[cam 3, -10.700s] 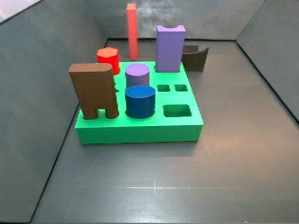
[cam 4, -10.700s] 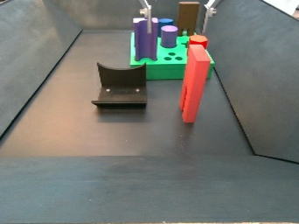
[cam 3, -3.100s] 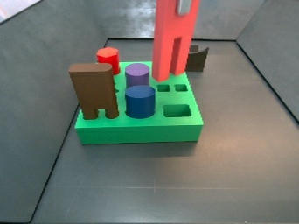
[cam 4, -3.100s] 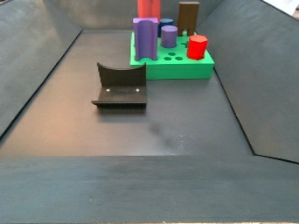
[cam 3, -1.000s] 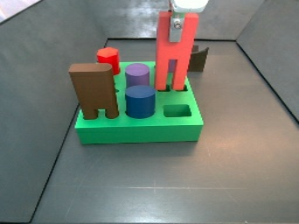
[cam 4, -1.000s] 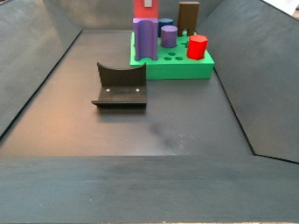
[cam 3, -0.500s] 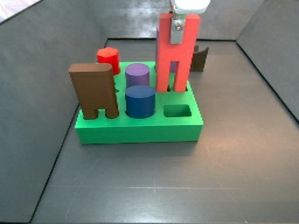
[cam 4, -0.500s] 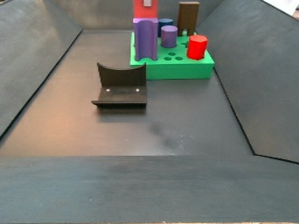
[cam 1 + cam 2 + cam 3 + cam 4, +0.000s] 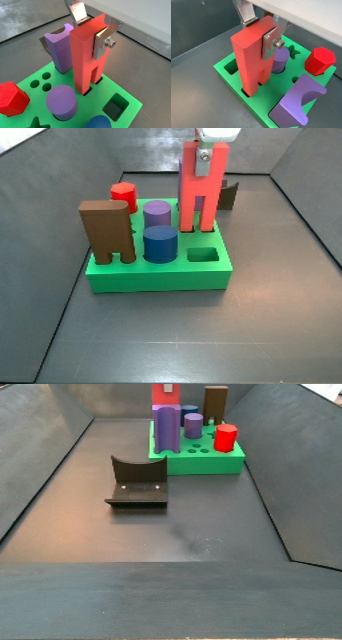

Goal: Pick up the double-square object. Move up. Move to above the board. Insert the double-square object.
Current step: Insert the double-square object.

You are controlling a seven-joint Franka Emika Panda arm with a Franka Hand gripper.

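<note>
I'm on the insert step: my gripper (image 9: 90, 30) clamps the top of the double-square object (image 9: 87, 56), upright over the board (image 9: 154, 276), right of the brown block (image 9: 104, 230). Its two legs look entering the small square holes. Next, I judge, press straight down, then let go.

Grey bin, dark floor

The floor (image 9: 160, 589) is a dark grey, matte sheet with a faint pale sheen near its middle. Plain grey walls (image 9: 40, 454) rise on both sides and slope outward, and a lighter grey back wall (image 9: 140, 148) closes the far end. The fixture (image 9: 136, 481) stands on the floor. The light is soft and even
</note>
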